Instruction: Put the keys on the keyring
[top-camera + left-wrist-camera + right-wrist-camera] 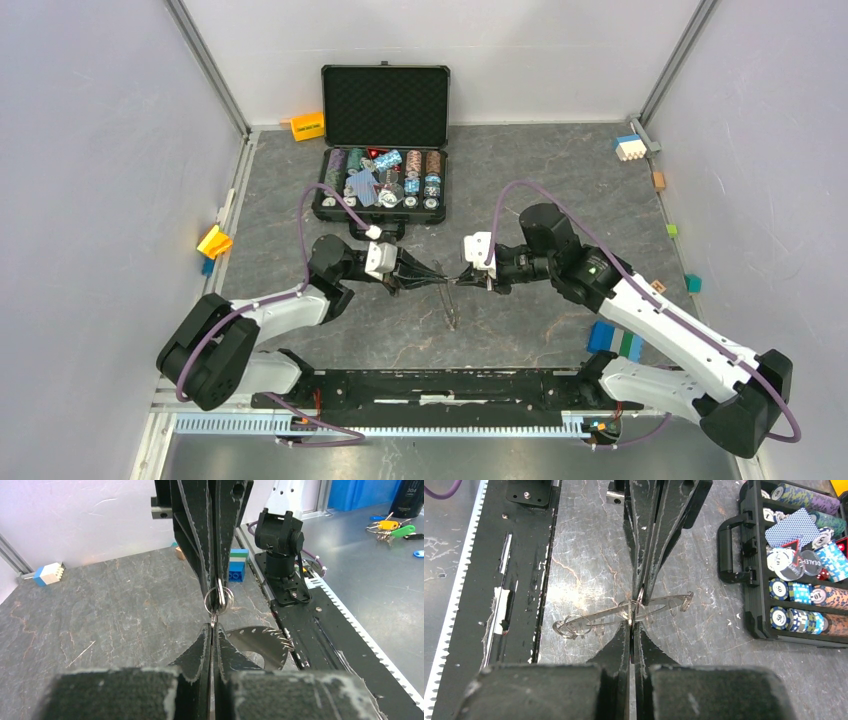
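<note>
Two robot arms meet tip to tip over a grey slate table (560, 180). L claw (212, 630) and R claw (631, 625) are both clenched, tips almost touching each other. R claw pinches a small split ring (219, 600). A tiny silver bit runs from it into L claw's tips, too small to tell if it's a key.

The keyring (260, 637), flat, grey and toothed w/ a big hole, sits low, just beside the tips on the side toward the arms' base plate (320, 640). Can't tell if it rests or hangs. From the R wrist view it reads as a thin silvery band crossing btwn the tips, long axis square to the line of the arms. What look like small rings (570, 625) bunch at its base-plate end.

Both arms are equally near. Judgement: threading depends on holding that crosswise angle. An open poker-chip case (385, 130) sits well behind.
</note>
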You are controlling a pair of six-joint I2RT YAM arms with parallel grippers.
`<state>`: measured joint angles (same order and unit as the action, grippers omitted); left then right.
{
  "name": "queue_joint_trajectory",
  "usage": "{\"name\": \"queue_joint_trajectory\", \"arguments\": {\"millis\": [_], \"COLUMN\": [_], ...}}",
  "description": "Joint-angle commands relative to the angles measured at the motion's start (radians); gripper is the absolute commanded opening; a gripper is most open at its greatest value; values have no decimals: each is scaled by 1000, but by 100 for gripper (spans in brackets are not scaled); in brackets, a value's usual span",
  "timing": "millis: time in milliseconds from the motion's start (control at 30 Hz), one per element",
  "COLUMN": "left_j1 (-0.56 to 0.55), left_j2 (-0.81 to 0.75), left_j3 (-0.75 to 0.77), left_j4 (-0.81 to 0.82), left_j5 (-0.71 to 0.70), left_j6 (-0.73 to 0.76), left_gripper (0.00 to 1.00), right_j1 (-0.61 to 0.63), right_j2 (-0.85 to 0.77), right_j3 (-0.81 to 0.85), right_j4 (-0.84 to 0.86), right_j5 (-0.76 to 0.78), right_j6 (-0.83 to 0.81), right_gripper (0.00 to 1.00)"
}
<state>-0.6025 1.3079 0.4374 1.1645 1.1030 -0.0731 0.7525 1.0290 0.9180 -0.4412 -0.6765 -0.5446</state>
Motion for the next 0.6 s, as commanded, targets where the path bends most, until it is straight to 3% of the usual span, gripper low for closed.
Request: {"name": "queue_joint_trajectory", "arguments": {"millis": [0, 267, 567], "left_j1": [-3, -2, 19], "left_j2": [-30, -29, -64], "left_j3": [-3, 22, 112], "left_j4": [-23, -81, -255], "left_j5": [8, -10, -35], "left_j6": [101, 116, 126], "left_gripper": [2, 6, 65], "right_j1": [-1, -1, -1], "right_j2": [-4, 23, 98], "right_j3": [72, 117, 239], "right_j4": [-11, -42, -218], "right_j5": [10, 66, 243], "right_j6": [-5, 3, -75], "right_gripper": [0, 0, 0]}}
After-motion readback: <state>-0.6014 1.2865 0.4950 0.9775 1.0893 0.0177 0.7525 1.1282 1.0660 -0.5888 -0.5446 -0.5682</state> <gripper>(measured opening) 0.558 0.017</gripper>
